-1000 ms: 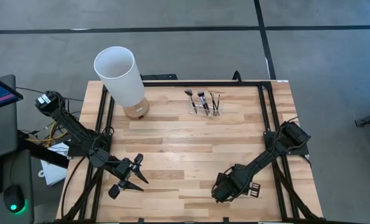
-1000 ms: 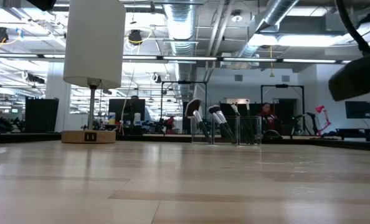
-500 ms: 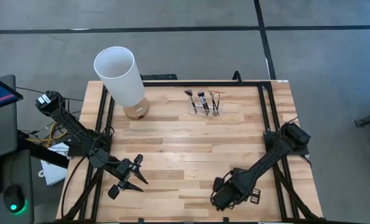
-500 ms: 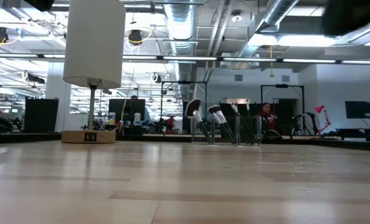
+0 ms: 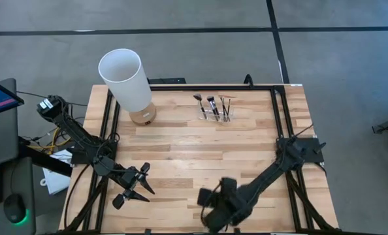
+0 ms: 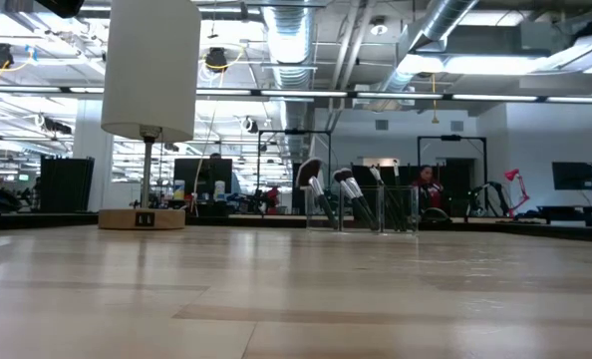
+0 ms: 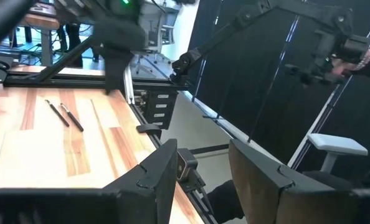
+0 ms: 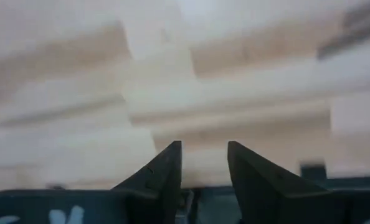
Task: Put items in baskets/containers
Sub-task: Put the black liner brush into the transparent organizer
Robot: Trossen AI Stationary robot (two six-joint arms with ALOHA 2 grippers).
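A wooden table [image 5: 200,153] fills the middle of the overhead picture, framed by black rails, on a grey floor.

Near the top centre of the table stands a small clear brush holder [image 5: 215,115]. Several makeup brushes [image 5: 211,104] stand upright in it, dark handles with bristle tips up. In the level view the holder [image 6: 376,209] sits at the far edge, just right of centre, with the brushes [image 6: 348,197] leaning slightly inside it.

A tall white cylinder [image 5: 125,77] on a round wooden base stands at the upper left of the table, well apart from the holder. In the level view it [image 6: 150,68] rises at the upper left.

The left gripper [image 5: 136,185] is at the lower left of the overhead picture, over the table's near left part. Its two dark fingers stand apart and hold nothing. In the left wrist view the same gripper [image 7: 200,171] shows a clear gap between its fingers, and two thin dark brushes [image 7: 65,114] lie flat on the wood farther off, side by side.

The right gripper [image 5: 210,205] is at the lower centre of the overhead picture, blurred, near the table's front edge. The right wrist view shows this gripper [image 8: 203,165] with its fingers apart, empty, over blurred wood.

A person [image 6: 428,185] in red shows far behind the table in the level view.
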